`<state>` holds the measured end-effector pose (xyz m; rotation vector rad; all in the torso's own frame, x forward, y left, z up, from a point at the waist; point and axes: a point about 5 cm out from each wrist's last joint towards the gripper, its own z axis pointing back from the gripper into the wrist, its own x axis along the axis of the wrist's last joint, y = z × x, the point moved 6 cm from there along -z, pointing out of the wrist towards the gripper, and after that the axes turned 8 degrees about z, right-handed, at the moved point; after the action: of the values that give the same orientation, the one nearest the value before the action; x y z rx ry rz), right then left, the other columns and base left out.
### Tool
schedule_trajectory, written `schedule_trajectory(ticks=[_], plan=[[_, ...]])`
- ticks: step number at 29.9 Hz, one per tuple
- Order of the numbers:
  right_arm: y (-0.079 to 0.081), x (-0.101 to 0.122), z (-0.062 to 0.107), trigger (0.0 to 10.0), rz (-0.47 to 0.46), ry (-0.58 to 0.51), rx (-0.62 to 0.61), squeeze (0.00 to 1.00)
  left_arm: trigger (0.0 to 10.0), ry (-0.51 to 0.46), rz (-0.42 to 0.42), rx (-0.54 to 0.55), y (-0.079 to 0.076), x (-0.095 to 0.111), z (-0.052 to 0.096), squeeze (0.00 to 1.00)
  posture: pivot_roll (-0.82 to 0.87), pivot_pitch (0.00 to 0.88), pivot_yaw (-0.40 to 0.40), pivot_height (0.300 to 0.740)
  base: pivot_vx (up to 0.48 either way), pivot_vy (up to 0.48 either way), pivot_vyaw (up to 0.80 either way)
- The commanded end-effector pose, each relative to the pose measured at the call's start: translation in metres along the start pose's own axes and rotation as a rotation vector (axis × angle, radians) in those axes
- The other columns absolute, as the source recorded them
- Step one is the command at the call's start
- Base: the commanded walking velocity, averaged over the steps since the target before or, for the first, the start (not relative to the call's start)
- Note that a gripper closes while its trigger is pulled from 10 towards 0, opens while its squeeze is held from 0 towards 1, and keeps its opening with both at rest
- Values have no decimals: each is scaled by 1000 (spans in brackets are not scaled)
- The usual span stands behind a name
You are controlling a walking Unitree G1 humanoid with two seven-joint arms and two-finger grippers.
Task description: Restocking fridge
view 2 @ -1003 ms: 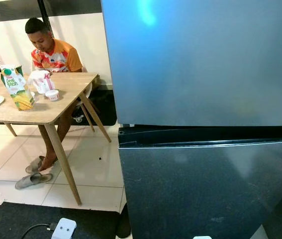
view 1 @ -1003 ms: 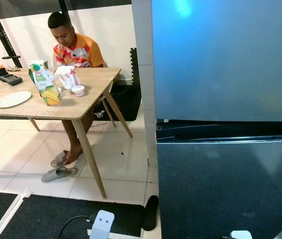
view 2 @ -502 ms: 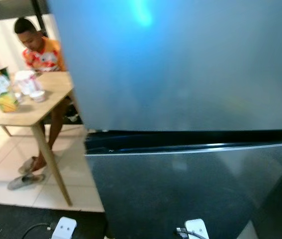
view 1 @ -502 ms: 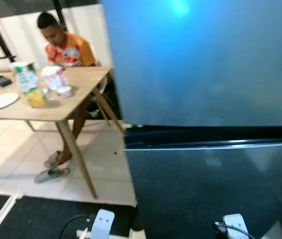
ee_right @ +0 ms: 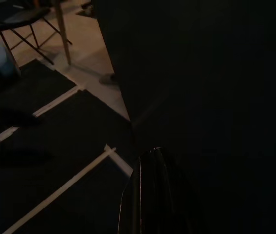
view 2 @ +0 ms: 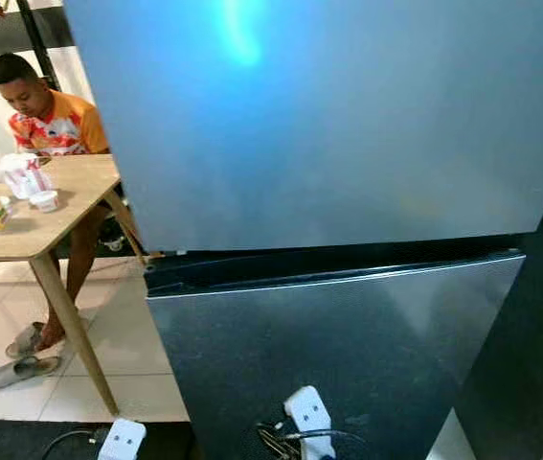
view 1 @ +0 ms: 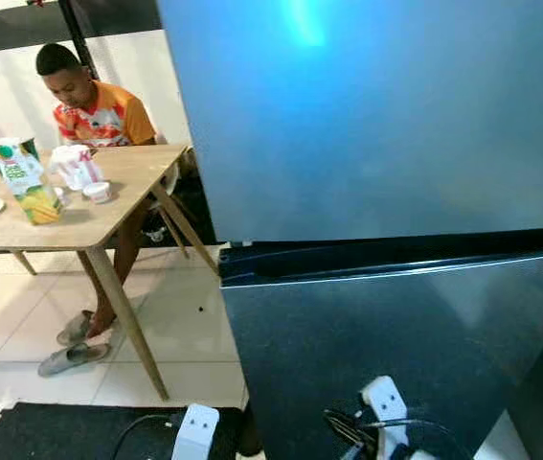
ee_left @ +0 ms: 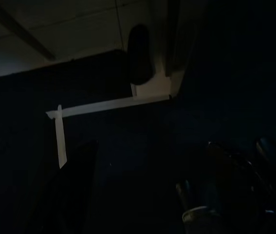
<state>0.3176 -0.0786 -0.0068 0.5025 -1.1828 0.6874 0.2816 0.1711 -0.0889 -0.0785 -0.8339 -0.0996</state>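
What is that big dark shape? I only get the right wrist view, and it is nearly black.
Observer: It is a fridge. The head views show its upper door shut and its lower door slightly ajar.
Operator: Is there anything to put in it?
Observer: A juice carton stands on a wooden table, off to the robot's left.
Operator: Is anyone around?
Observer: A person sits behind that table, looking down.
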Motion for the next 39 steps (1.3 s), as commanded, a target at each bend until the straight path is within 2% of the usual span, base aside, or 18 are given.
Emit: schedule_trajectory(ticks=[1,5,7,12,17,20,23,24,25,26,27,28,30,31,33,34,36,39], plan=[[-1,17,-9,10000,61,-39,-15,0,10000,3,11,15,5,-4,2,0,-107,123,80,740,0,0,0],[-37,58,-23,10000,206,-74,-261,0,10000,4,13,25,7,-6,3,0,-104,126,72,740,0,0,0],[-44,64,-23,10000,216,-77,-305,0,10000,4,14,25,6,-6,3,0,-104,126,72,740,0,0,0],[-94,87,-5,10000,202,-100,-702,0,10000,3,19,30,6,-6,3,0,-103,127,68,740,0,0,0],[-99,73,2,10000,174,-68,-729,0,10000,4,20,29,5,-8,3,0,-101,128,64,740,0,0,0],[-75,17,5,10000,46,60,-511,0,10000,6,22,30,5,-10,4,0,-105,128,64,740,0,0,0],[-59,-19,14,10000,-22,161,-408,0,10000,7,23,29,5,-11,4,0,-106,128,66,740,0,0,0],[-54,-48,28,10000,-53,255,-404,0,10000,9,24,28,5,-12,4,0,-108,127,67,740,0,0,0],[-54,-48,28,10000,-53,255,-404,0,10000,9,24,28,5,-12,4,0,-108,127,67,740,0,0,0],[-49,-70,41,10000,-75,329,-406,0,10000,10,24,28,4,-12,4,0,-110,126,68,740,0,0,0],[-49,-70,41,10000,-75,329,-406,0,10000,10,24,28,4,-12,4,0,-110,126,68,740,0,0,0],[-45,-96,60,10000,-100,418,-427,0,10000,8,21,29,4,-11,4,0,-110,126,68,740,0,0,0],[-39,-127,87,10000,-126,521,-458,0,10000,-3,31,39,5,-8,3,0,-114,125,72,740,0,0,0],[-39,-127,87,10000,-126,521,-458,0,10000,-3,31,39,5,-8,3,0,-114,125,72,740,0,0,0],[-34,-147,109,10000,-145,592,-477,0,10000,-15,48,50,6,-4,2,0,-114,123,76,740,0,0,800],[-34,-147,109,10000,-145,592,-477,0,10000,-15,48,50,6,-4,2,0,-114,123,76,740,0,0,800],[-28,-161,125,10000,-178,636,-485,0,10000,-20,42,46,5,-1,1,0,-114,125,79,740,0,0,800],[-24,-165,130,10000,-193,640,-478,0,10000,-32,27,45,6,2,1,0,-114,126,85,740,0,0,800]])
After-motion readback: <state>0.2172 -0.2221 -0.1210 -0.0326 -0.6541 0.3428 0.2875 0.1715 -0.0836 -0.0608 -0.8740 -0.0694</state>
